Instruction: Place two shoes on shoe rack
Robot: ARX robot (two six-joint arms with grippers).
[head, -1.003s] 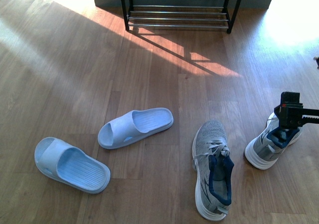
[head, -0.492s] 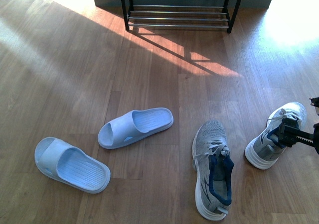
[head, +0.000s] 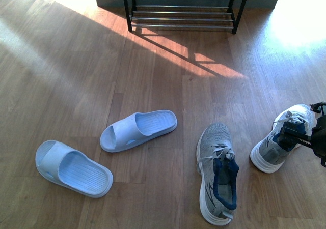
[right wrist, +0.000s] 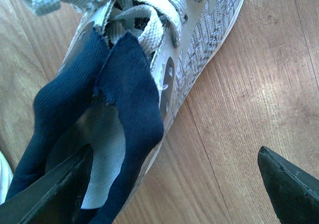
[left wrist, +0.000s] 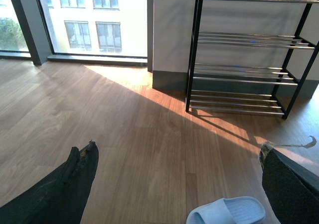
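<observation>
The nearer sneaker (head: 218, 175) lies flat on the wooden floor (head: 153, 76), toe pointing away and navy lining open upward. Dark streaks along its side are too small to read as a brand. At about the same depth on the left lies a pale blue slide (head: 74, 169). A second slide (head: 138, 130) lies a little farther on, between the first slide and that sneaker.

To the right, the other sneaker (head: 277, 147) rests on the floor with its toe angled away. The right gripper (right wrist: 174, 152) is spread wide at this shoe's heel opening. One finger (right wrist: 50, 194) lines up with the insole inside the navy collar and the other is out over bare floor. The shoe's side wall stands between them, unclamped.

The left gripper (left wrist: 178, 147) is also wide apart with nothing between its fingers. It hangs above the floor, facing the shoe rack (head: 183, 7).

The rack stands farthest off against the grey wall (left wrist: 174, 35), well apart from both sneakers, and sunlight glints on its chrome bars.
</observation>
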